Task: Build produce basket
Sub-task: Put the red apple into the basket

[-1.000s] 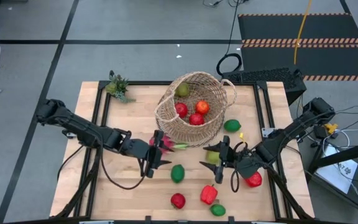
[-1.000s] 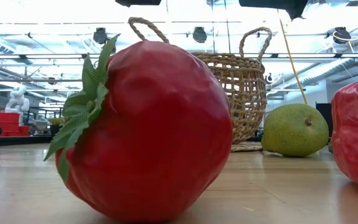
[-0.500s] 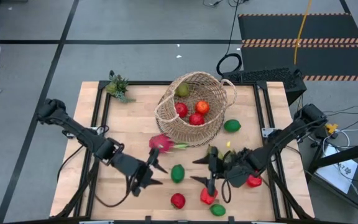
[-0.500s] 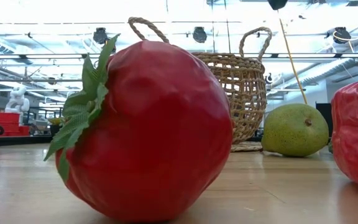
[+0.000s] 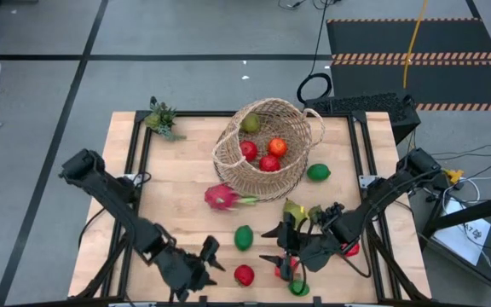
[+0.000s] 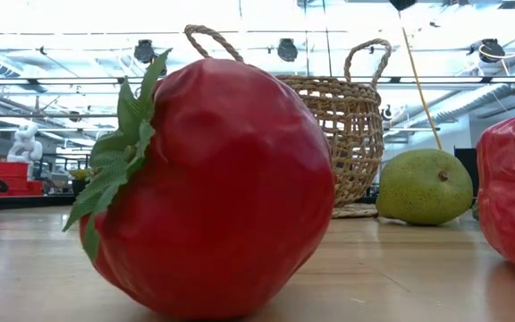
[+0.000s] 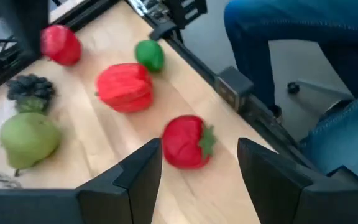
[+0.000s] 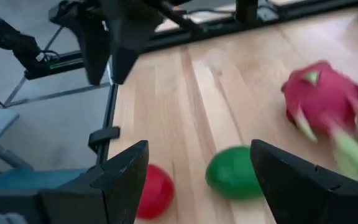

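item: wicker basket, standing upright at about 12 o'clock on the wooden table, mouth facing up; inside it, two red fruits, an orange-red one and a green pear. loose produce on the boards: pink dragonfruit just beside the basket rim at its 7 o'clock; green lime at the basket's 4 o'clock; green fruit near table centre; red apple with leaf at 6 o'clock by the near edge; red pepper and a second small green fruit close by; dark grapes seen from the left wrist. left gripper: low at 7 o'clock near the front edge, fingers spread, empty, the red apple just ahead of it. right gripper: at 5 o'clock, fingers spread, empty, over the red pepper. spiky green plant at 10 o'clock, well apart.
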Robot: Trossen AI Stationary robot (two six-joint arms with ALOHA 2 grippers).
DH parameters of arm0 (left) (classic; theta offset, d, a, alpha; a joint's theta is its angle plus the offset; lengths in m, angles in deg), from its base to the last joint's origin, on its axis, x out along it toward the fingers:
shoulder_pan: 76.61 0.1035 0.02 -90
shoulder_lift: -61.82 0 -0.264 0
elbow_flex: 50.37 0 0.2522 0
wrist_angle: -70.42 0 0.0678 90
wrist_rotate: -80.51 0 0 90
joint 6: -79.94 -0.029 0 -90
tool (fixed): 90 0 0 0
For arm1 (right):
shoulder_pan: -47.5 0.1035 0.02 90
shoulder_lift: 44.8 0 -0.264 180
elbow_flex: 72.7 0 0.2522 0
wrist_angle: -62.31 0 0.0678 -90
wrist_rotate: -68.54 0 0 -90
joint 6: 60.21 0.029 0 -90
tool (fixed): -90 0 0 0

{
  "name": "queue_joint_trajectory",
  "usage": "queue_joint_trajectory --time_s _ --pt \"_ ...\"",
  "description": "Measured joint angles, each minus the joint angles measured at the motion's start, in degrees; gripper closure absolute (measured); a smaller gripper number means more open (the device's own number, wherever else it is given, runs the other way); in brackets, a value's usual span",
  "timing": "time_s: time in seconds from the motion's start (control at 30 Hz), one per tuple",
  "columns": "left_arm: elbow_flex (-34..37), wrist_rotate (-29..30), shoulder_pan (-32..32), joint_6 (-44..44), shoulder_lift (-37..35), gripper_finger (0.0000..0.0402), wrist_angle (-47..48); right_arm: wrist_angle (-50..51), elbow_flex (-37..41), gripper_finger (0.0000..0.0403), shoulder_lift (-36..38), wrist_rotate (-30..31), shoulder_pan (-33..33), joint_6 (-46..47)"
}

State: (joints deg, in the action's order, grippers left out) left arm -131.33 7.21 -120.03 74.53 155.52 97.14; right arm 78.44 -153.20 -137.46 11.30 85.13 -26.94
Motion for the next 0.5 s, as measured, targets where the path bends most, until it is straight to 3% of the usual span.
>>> queue_joint_trajectory --time_s 0.37,0.5 --pt "0.0 6.1 -0.3 2.2 3.2 0.0192 0.1 4.4 0.0 0.0129 -2.6 -1.5 6.9 17.6" --pt "0.0 7.3 -0.2 4.7 3.2 0.0192 -0.2 15.6 -1.7 0.0129 -2.3 -3.0 9.2 27.3"
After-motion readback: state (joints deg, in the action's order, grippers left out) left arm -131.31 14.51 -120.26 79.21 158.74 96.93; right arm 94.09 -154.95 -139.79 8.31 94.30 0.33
